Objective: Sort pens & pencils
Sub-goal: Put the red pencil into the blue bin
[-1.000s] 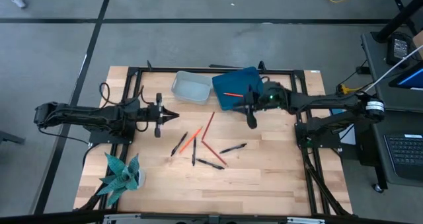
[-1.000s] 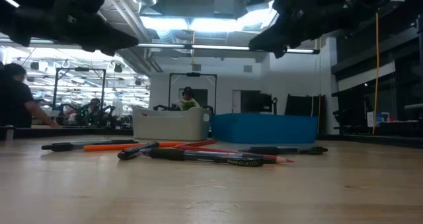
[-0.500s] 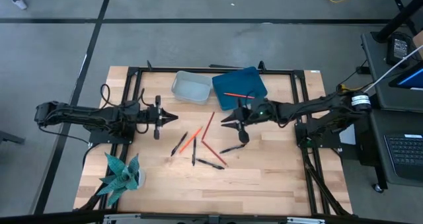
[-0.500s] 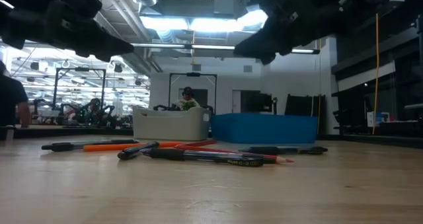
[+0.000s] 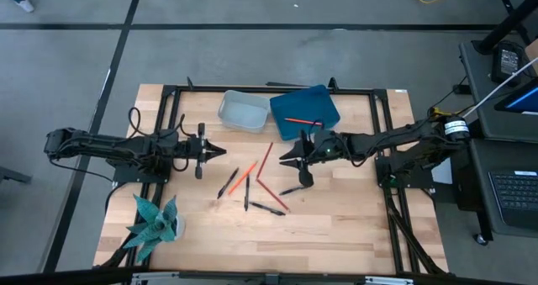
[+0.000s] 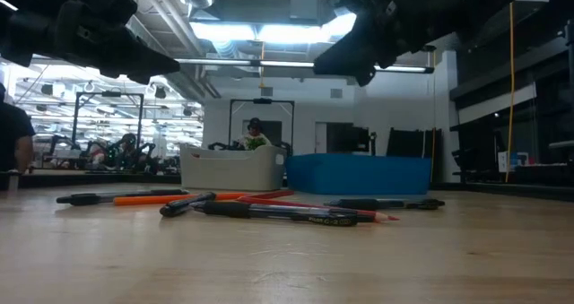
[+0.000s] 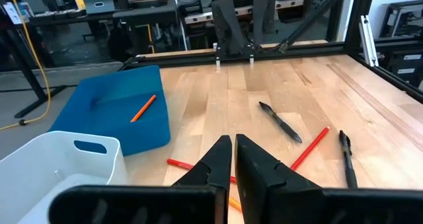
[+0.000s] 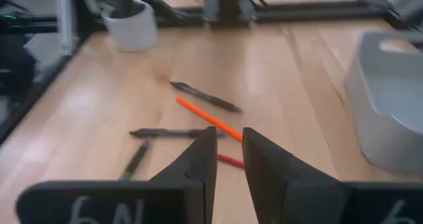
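One pencil (image 5: 297, 120) lies inside the blue bin (image 5: 324, 102), which suggests this bin collects pencils; the white bin (image 5: 244, 113) beside it holds nothing visible and presumably serves for pens. Remaining pens (image 5: 298, 188) and pencils (image 5: 265, 160) lie scattered on the table (image 5: 353, 226) in front of both bins, some nearly touching each other. Right gripper (image 5: 288, 158) hangs above the table just beside this cluster, near the blue bin, its fingers slightly parted with nothing between them, likely positioned to select the next item. Left gripper (image 5: 220, 150) hovers over the left side of the table, fully closed and empty, waiting clear of the cluster.
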You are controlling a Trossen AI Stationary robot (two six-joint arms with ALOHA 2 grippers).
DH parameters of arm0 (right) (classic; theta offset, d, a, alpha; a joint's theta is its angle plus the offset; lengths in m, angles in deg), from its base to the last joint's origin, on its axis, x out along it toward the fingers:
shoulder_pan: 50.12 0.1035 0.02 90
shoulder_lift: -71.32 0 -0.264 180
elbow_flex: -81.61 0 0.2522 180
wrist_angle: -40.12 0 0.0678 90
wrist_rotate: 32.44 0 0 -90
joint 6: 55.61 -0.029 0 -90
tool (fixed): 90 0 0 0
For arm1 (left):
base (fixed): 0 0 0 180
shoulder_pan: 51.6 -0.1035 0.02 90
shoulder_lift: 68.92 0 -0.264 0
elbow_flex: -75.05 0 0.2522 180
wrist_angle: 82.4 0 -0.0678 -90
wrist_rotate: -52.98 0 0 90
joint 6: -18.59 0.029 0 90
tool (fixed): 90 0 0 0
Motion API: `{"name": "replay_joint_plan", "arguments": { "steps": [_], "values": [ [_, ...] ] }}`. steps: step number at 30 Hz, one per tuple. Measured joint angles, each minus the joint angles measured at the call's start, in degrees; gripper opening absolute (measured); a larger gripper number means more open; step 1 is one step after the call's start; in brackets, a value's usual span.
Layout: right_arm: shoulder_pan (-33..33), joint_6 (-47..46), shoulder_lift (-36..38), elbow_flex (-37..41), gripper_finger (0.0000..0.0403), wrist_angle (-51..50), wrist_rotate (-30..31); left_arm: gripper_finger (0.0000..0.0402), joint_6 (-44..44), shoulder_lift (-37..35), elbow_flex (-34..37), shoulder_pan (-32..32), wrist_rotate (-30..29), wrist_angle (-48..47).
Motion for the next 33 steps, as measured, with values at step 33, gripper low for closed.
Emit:
{"name": "replay_joint_plan", "arguments": {
  "steps": [33],
  "values": [
    [10.4,-21.3,-21.0,-31.2,0.0074,-37.8,8.6,0.0014,0.0,0.0,0.0,0.0,0.3,-4.6]
  ]
}}
